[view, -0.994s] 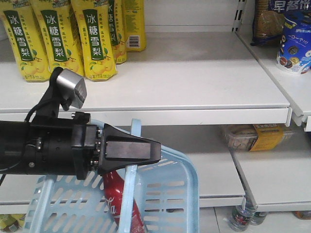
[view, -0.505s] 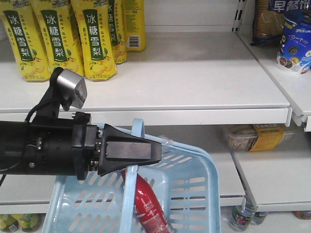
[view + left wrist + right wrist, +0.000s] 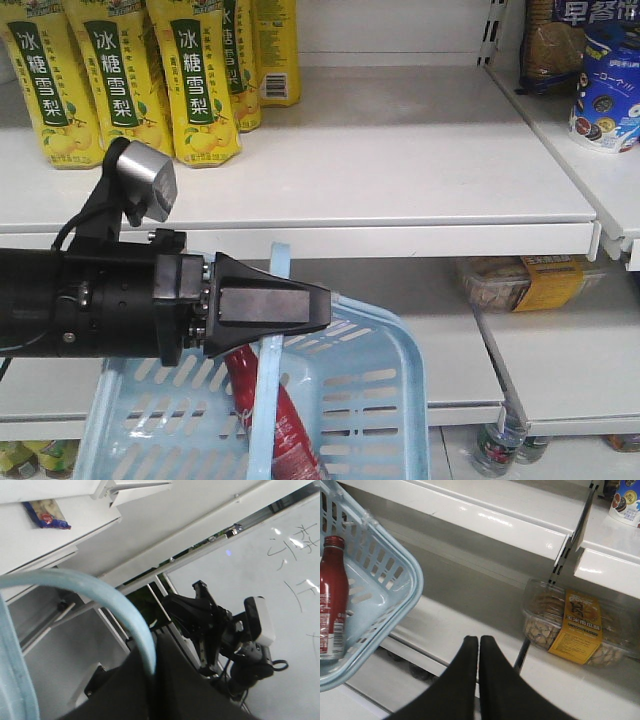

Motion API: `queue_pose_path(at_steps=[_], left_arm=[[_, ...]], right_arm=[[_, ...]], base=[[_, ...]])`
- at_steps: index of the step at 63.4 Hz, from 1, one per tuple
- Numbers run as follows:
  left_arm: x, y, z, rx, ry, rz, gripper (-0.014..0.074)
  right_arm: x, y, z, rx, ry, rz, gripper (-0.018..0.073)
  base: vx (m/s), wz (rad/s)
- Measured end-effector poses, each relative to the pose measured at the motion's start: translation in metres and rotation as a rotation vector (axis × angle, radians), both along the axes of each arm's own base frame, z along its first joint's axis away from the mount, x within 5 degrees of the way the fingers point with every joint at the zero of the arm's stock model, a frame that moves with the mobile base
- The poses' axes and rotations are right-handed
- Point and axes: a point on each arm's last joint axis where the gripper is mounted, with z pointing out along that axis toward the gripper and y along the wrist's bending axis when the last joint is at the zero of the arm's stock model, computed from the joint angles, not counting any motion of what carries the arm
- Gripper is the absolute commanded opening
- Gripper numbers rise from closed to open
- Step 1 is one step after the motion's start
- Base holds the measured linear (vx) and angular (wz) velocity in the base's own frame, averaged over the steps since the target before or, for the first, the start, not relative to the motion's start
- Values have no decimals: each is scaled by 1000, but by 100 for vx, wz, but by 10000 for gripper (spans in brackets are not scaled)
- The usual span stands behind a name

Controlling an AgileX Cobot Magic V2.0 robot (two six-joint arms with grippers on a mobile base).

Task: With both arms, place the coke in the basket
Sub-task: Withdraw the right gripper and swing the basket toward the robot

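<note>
white supermarket shelving fills the background, with yellow pear-drink bottles on the upper shelf.

item: basket, light blue, slotted, tilted, hanging in front of the lower shelf. its swing handle arches up into the left gripper, whose two dark fingers are pressed together on the handle's end, as the left wrist view shows.

item: coke, red-wrapped, lying slanted inside the basket, neck toward the handle; in the right wrist view the coke rests against the basket's slotted floor, beside the rim.

item: right gripper, fingers pressed together and pinching nothing, apart from the basket on the side away from the coke, pointing at the lower shelf near a clear snack tub with a yellow label.

item: black arm crossing in front of the basket, above the coke, its pointed gripper over the handle.

judgement: the bottle appears delivered; what remains is steadying the load. to do that well, keep the pinch on the handle firm and the carrying arm slow, since a tilted basket lets the bottle roll toward its low corner. keep the free gripper away from the basket rim to avoid knocking it.
</note>
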Motion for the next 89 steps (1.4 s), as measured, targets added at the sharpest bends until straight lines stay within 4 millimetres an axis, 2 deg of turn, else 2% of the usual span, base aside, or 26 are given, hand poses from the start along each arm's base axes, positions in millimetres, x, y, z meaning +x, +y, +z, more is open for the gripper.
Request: queue_pose_path(at_steps=[25,46,58,78,89], left_arm=[[20,6,-14,184,-294,167,-6],[24,7,-15,283,-532,211,-6],[10,17,-17,333,-586,292,-6],[-26,58,-39,480,-625,493,-6],[-44,71,-45,483,-640,536,-6]], right_arm=[[0,0,0,0,0,0,-5],[0,0,0,0,0,0,-5],[0,0,0,0,0,0,-5],[0,0,0,0,0,0,-5],[0,0,0,0,0,0,-5]], base=[[0,0],[0,0],[0,0],[0,0],[0,0]])
